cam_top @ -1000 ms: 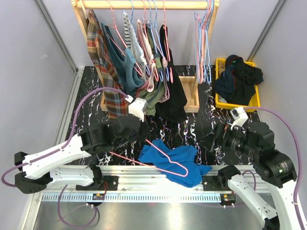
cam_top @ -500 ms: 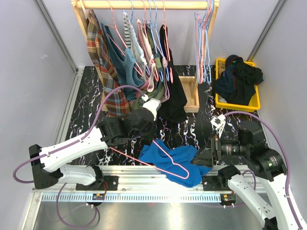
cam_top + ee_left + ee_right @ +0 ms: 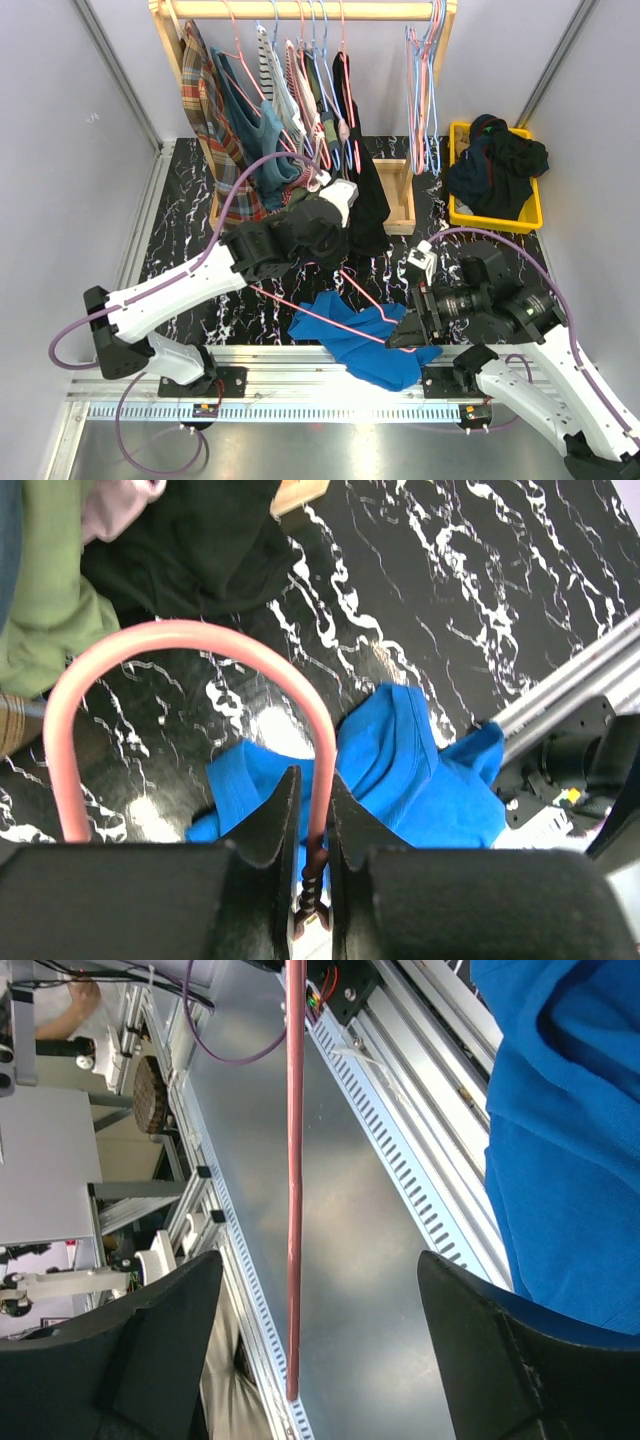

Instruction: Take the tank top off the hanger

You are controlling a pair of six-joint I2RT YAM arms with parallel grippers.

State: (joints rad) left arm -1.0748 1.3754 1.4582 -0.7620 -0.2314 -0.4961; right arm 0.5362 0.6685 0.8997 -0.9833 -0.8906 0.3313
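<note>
The blue tank top [image 3: 375, 345] lies crumpled beneath a pink hanger [image 3: 320, 312] over the table's front edge. My left gripper [image 3: 328, 250] is shut on the hanger's neck just below the hook and holds it raised. In the left wrist view the pink hook [image 3: 190, 640] curves above the jaws [image 3: 312, 825], with the tank top [image 3: 420, 780] below. My right gripper [image 3: 400, 328] is open at the tank top's right side. In the right wrist view the hanger's bar [image 3: 293, 1160] runs between the spread fingers [image 3: 320, 1350], and the blue cloth [image 3: 560, 1110] fills the right.
A wooden rack [image 3: 395, 195] at the back holds several garments [image 3: 290, 130] and empty hangers [image 3: 425, 80]. A yellow bin [image 3: 528, 212] of dark clothes stands at the back right. An aluminium rail [image 3: 280, 372] runs along the front edge.
My left gripper has carried the hanger to the right, leaving the tank top on the table. My right gripper has moved left and in to the tank top's side.
</note>
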